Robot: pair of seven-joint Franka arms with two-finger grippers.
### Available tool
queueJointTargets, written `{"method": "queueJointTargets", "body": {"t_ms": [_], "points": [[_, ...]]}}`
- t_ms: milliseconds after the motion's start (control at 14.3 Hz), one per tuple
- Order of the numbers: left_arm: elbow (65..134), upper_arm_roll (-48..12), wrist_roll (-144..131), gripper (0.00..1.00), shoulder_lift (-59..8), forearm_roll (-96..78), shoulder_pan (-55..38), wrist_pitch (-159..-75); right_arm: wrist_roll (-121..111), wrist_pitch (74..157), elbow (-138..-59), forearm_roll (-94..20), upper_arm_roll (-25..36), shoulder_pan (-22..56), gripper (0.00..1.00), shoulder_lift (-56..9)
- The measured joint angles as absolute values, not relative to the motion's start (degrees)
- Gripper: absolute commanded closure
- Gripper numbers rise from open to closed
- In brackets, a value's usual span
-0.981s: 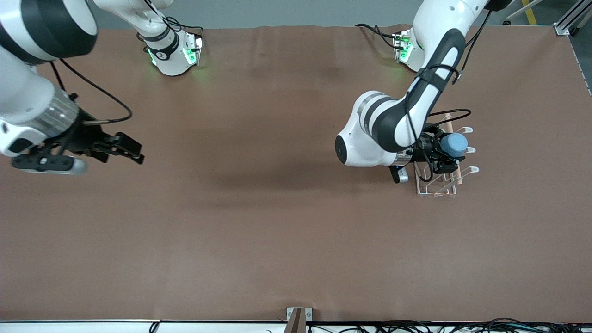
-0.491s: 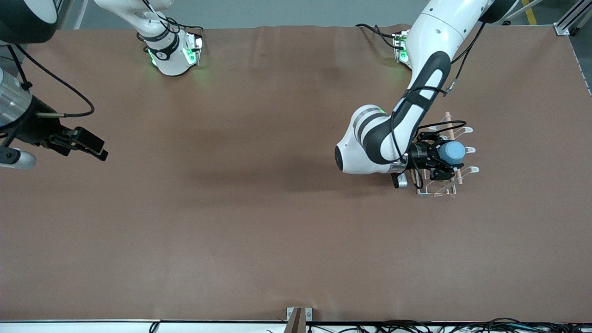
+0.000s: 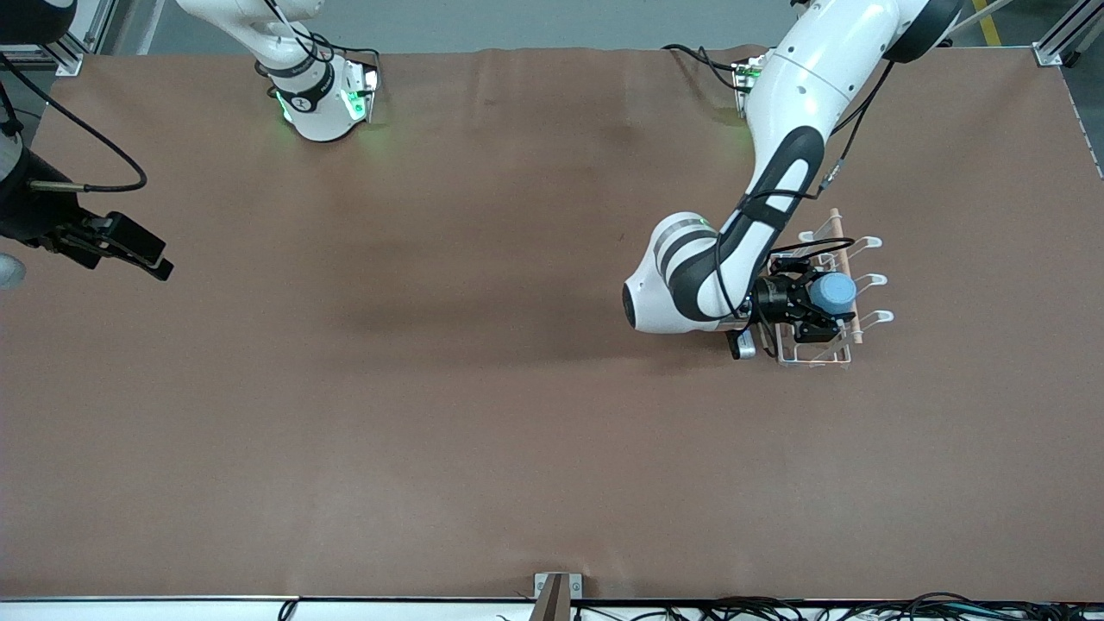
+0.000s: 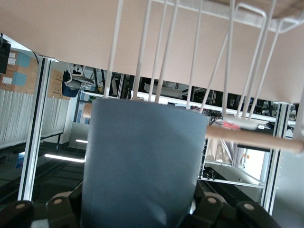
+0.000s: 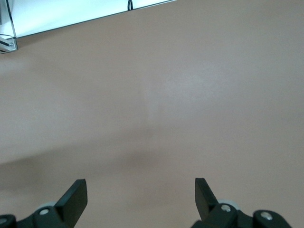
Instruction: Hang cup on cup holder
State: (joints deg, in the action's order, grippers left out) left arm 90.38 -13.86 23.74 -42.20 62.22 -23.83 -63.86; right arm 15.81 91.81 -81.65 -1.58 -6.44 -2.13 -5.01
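Observation:
The light-blue cup (image 3: 835, 293) is held upside down in my left gripper (image 3: 815, 297), which is shut on it over the white wire cup holder (image 3: 815, 354). The holder stands toward the left arm's end of the table, with prongs (image 3: 873, 280) and a wooden rod (image 3: 841, 250) along its top. In the left wrist view the cup (image 4: 142, 161) fills the middle, right up against the rack's wires (image 4: 166, 52) and rod (image 4: 251, 137). My right gripper (image 3: 129, 250) is open and empty, up over the right arm's end of the table; it also shows in its wrist view (image 5: 140, 194).
Brown table cover (image 3: 483, 414) spreads across the whole table. A small metal bracket (image 3: 552, 591) sits at the table edge nearest the camera. Cables (image 3: 776, 608) run along that edge.
My left gripper has lowered the cup a little toward the rack's prong nearest the camera. My right arm has drawn back toward its end of the table, partly out of view.

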Motion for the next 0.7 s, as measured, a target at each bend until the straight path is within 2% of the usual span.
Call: {"method": "queueJointTargets", "body": {"t_ms": [70,140,210,491,701], "points": [[90.38,-13.86,22.38,0.46,-42.69,62.23,-23.77,-64.12,15.69,91.42,-81.71,-1.57,-6.07,-2.13,0.0,-4.83],[90.38,-13.85,21.67,0.12,-43.05,62.23,-23.65,-64.44,15.32,91.12,-81.92,-1.56,-5.58,-2.14,0.0,-4.52],[90.38,-13.85,21.23,0.0,-43.24,62.23,-23.48,-65.01,14.71,90.76,-82.29,-1.55,-4.9,-2.1,0.0,-4.07],[90.0,-13.88,16.34,0.0,-43.26,61.69,-23.15,-65.59,10.87,88.02,-83.49,-1.54,-0.2,-0.67,0.0,-2.76],[88.35,-14.23,11.66,0.0,-43.08,59.17,-23.33,-65.64,9.36,87.63,-83.79,-1.55,1.09,-0.05,0.0,-2.72]]}}
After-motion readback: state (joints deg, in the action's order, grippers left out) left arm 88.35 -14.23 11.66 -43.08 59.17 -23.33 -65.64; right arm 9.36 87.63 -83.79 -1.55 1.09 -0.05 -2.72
